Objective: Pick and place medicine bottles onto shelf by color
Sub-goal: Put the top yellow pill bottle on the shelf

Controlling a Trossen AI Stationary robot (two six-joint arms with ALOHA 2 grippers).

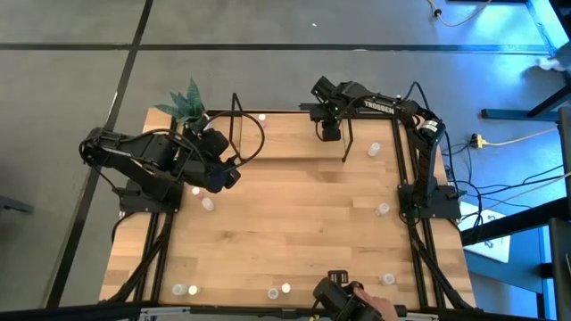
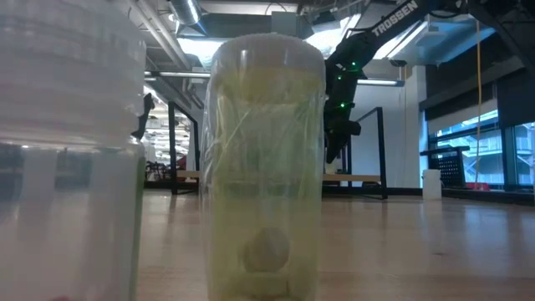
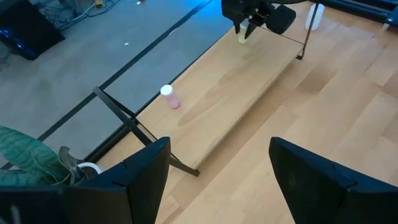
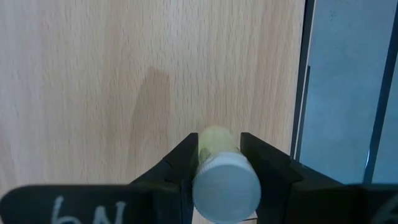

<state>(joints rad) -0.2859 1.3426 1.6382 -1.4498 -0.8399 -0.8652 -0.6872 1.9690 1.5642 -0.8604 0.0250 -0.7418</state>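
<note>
Right gripper (image 4: 219,163) clamps a yellow-green bottle (image 4: 219,167) above the shelf (image 1: 294,143); left gripper (image 3: 217,174) gapes empty (light-wood tabletop and shelf beyond).

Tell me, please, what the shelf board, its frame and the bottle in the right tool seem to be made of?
Low light-wood shelf board: apparently wood, matte, with visible grain. Thin black rod frame: probably painted metal, slender and straight. Small yellowish bottle with white cap, gripped in the right tool: likely translucent plastic, with a smooth opaque cap.
</note>
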